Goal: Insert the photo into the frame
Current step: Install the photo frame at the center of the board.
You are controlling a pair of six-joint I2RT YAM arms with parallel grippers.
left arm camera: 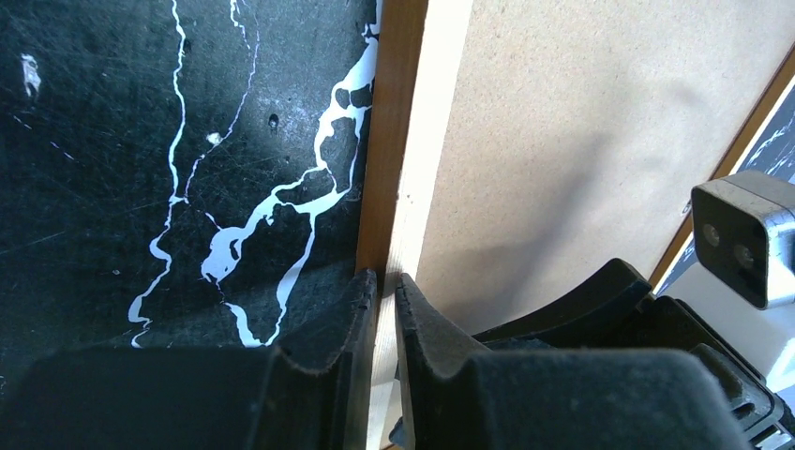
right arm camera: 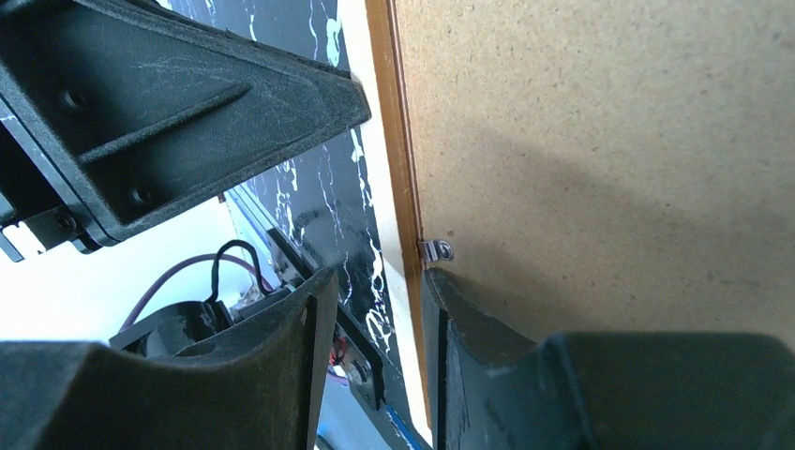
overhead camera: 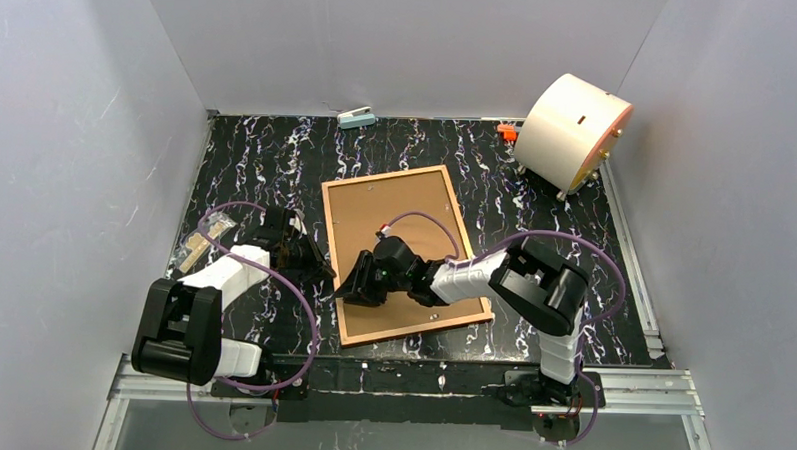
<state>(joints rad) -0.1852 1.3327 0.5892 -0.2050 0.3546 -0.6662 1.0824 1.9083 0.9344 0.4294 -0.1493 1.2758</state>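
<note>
The frame (overhead camera: 331, 245) lies back side up on the marbled black table, with a plain brown backing board (overhead camera: 400, 210) filling it. The photo is hidden. My left gripper (overhead camera: 325, 272) sits at the frame's left rail. In the left wrist view its jaws (left arm camera: 386, 278) are pinched on the pale inner edge of that rail (left arm camera: 398, 141). My right gripper (overhead camera: 357, 289) reaches in from the right to the same rail. It stands open (right arm camera: 380, 281), one finger (right arm camera: 469, 328) on the backing board (right arm camera: 609, 141), the other past the rail (right arm camera: 398, 141). A small metal clip (right arm camera: 436, 250) lies just ahead of it.
A white drum (overhead camera: 573, 131) lies on its side at the back right, beside a small orange piece (overhead camera: 507, 133). A pale blue-grey object (overhead camera: 357, 118) sits at the back wall. A clear bag of small parts (overhead camera: 199, 243) lies at the left. Grey walls enclose the table.
</note>
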